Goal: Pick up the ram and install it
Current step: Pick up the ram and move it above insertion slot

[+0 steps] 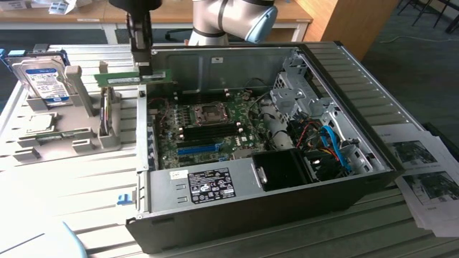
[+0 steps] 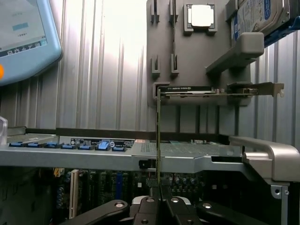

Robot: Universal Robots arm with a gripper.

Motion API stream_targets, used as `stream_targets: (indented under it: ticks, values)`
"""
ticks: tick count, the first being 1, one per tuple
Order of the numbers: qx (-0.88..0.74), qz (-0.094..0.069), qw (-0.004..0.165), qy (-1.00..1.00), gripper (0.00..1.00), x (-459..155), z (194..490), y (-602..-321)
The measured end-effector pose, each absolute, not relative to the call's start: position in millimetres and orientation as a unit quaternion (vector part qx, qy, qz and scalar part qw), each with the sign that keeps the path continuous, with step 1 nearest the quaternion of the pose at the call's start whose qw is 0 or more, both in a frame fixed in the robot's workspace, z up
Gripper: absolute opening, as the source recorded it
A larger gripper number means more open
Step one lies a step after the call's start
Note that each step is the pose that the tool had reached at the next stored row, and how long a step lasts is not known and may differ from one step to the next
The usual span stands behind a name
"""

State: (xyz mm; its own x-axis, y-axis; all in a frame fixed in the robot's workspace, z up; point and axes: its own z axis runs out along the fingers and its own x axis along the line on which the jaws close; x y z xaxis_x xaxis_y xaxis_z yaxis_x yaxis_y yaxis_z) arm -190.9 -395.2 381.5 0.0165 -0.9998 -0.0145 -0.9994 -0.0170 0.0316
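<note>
The black claw (image 1: 146,69) is clamped on the thin green circuit-board ram stick (image 1: 118,79), held level above the side wall of the open black computer case (image 1: 215,223).

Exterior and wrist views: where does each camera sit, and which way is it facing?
Exterior view: off the arm, high, looking down into the open case; the arm and gripper show.
Wrist view: behind the gripper, looking past it over the case wall to the holder.
Shared: the ram clamped in the gripper, the holder, the hard drive.
</note>
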Motion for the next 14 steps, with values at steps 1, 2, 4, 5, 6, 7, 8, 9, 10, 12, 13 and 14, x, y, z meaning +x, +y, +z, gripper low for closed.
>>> stream_targets:
  ticks: [1,2,4,5,6,7,8,9,10,12,13,14]
  values:
    - [0.713,-0.016,0.006,-0.701,0.11,-188.3,381.5,-395.2]
    - [0.713,-0.016,0.006,-0.701,0.11,-185.8,381.5,-395.2]
    - [0.713,-0.016,0.006,-0.701,0.11,-180.7,381.5,-395.2]
    - [0.713,-0.016,0.006,-0.701,0.11,-178.3,381.5,-395.2]
    - [0.713,-0.016,0.006,-0.701,0.11,-175.9,381.4,-395.2]
    - [0.713,-0.016,0.006,-0.701,0.11,-173.5,381.4,-395.2]
    - [0.713,-0.016,0.006,-0.701,0.11,-171.0,381.5,-395.2]
    - [0.713,-0.016,0.006,-0.701,0.11,-168.3,381.5,-395.2]
    - [0.713,-0.016,0.006,-0.701,0.11,-165.7,381.5,-395.2]
    - [0.713,-0.016,0.006,-0.701,0.11,-160.6,381.5,-395.2]
    - [0.713,-0.016,0.006,-0.701,0.11,-158.0,381.5,-395.2]
    - [0.713,-0.016,0.006,-0.701,0.11,-155.4,381.5,-395.2]
